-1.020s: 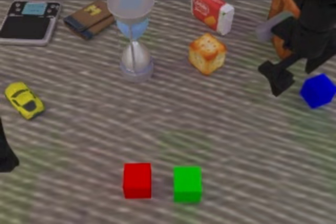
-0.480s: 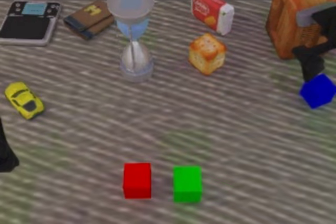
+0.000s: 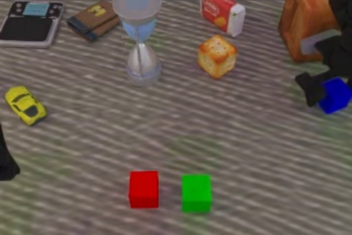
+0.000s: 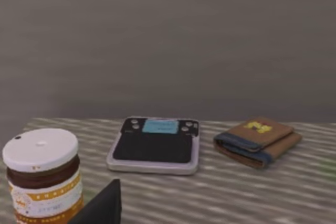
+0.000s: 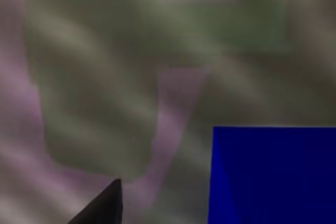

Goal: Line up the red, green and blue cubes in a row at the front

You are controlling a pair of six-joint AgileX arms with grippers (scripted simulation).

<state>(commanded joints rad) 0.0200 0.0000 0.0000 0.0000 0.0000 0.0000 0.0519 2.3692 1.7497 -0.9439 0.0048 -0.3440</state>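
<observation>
The red cube and the green cube sit side by side near the front of the table. At the right edge lies the blue cube, partly covered by my right arm. My right gripper is low over it and open, with one dark finger just left of the cube; the other finger is hidden. In the right wrist view the blue cube fills one corner beside a fingertip. My left gripper stays parked at the left edge, open and holding nothing.
At the back stand a big wooden block, a red-and-white packet, a toast-textured cube, an hourglass, a wallet and a flat scale. A yellow toy car lies left. A jar shows by the left gripper.
My right arm has swung off the wooden block and come down at the blue cube, its finger now close on the cube's left. The cubes have not moved.
</observation>
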